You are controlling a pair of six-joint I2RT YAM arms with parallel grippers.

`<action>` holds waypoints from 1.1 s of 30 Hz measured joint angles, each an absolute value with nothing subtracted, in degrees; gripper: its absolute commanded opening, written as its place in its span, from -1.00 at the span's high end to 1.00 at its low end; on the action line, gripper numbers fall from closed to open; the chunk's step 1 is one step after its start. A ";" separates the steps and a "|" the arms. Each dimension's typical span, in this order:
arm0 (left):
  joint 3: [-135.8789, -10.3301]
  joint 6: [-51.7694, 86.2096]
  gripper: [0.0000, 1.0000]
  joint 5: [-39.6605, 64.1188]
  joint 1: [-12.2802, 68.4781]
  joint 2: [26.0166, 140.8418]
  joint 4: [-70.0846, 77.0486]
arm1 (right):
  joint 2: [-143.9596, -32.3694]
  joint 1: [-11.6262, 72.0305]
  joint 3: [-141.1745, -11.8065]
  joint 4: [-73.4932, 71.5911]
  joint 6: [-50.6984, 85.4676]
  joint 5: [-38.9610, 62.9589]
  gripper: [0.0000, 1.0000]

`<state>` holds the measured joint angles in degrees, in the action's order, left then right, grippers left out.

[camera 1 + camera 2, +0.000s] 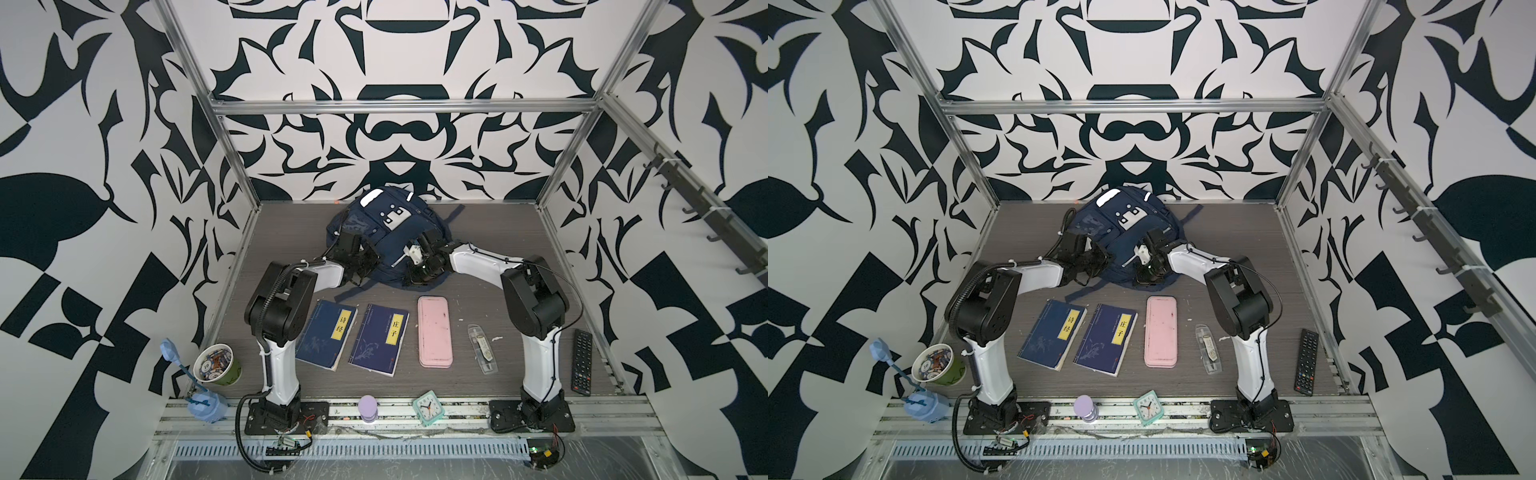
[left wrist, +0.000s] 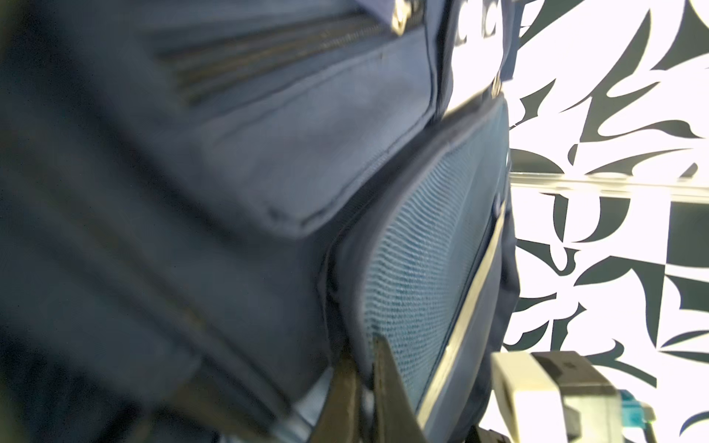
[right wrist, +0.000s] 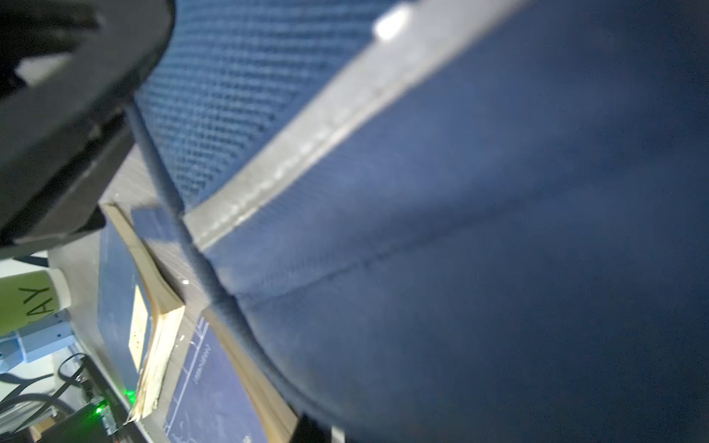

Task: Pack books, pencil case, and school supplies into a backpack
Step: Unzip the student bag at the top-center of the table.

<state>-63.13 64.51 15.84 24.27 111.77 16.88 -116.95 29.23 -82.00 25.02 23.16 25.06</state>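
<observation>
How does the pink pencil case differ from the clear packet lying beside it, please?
The pencil case is opaque pale pink; the packet is clear, its whitish and dark contents showing. The pencil case is far longer and wider than the packet. Both lie flat on the table, apart, not yet in the backpack.

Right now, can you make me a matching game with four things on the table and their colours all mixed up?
Things:
1. pencil case
2. remote control
3. alarm clock
4. backpack

Colours:
A. teal
B. navy blue
C. pale pink
D. black

Right pairs: 1-C, 2-D, 3-A, 4-B.
</observation>
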 measured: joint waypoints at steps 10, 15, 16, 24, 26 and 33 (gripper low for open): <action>-71.96 66.92 1.00 16.95 26.59 114.52 12.78 | -115.31 30.74 -80.55 25.45 22.72 19.84 1.00; -73.23 67.26 1.00 17.15 26.59 114.52 11.07 | -117.43 34.39 -83.46 26.02 23.18 18.57 1.00; -73.45 67.24 1.00 17.15 26.59 114.52 10.79 | -118.24 34.98 -84.38 25.98 23.44 18.48 1.00; -76.84 65.71 0.78 16.78 25.96 115.79 5.87 | -121.69 36.51 -89.10 26.89 26.81 17.74 1.00; -77.56 64.71 0.53 16.93 25.85 116.01 4.36 | -121.86 36.49 -89.10 26.79 27.11 17.74 1.00; -83.26 57.17 -0.11 19.40 25.26 115.98 -3.81 | -116.86 33.89 -81.95 21.65 27.05 19.38 1.00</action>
